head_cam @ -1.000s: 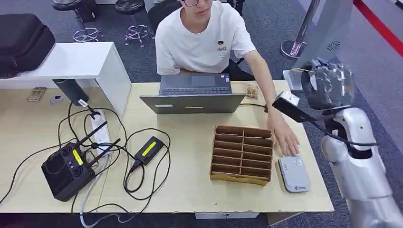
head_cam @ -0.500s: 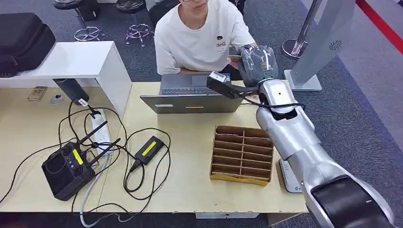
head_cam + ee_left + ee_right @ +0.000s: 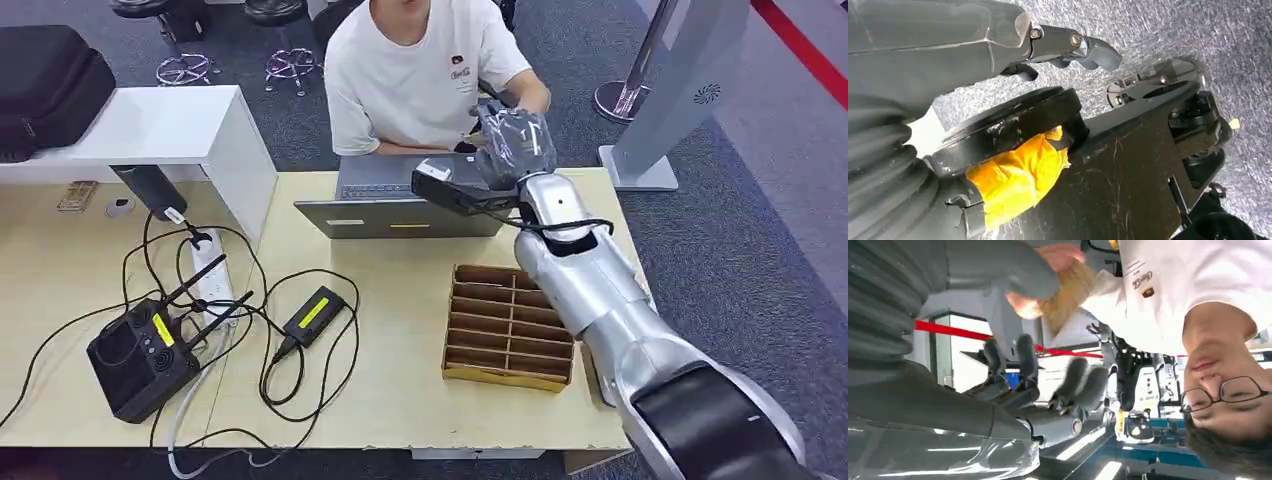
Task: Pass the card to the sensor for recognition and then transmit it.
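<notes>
From the head view we see our right arm reaching forward over the counter [image 3: 400, 390], with the right hand [image 3: 513, 140] raised past the far edge, close to the person [image 3: 420, 70] seated behind the laptop [image 3: 405, 215]. The hand is wrapped in clear film and we cannot tell from here how its fingers lie. On the counter sit a wooden divider tray [image 3: 510, 325], a black router [image 3: 140, 355] with cables, and a black box with a yellow label [image 3: 313, 315]. A grey pillar [image 3: 690, 90] stands on the carpet to the right.

In the left wrist view our left hand [image 3: 998, 45] hangs above grey carpet [image 3: 1168, 35]; its dark fingers [image 3: 1088, 47] are curled in with nothing in them.

In the right wrist view the tan card [image 3: 1070, 295] lies between our right hand's [image 3: 1013, 355] thick grey thumb [image 3: 1013, 270] and the person's hand [image 3: 1058, 255]. The thumb lies against the card and the person's fingers grip it too; our dark fingers [image 3: 1078, 380] are spread apart, away from the card. We cannot tell whether the thumb alone is pinning the card.
</notes>
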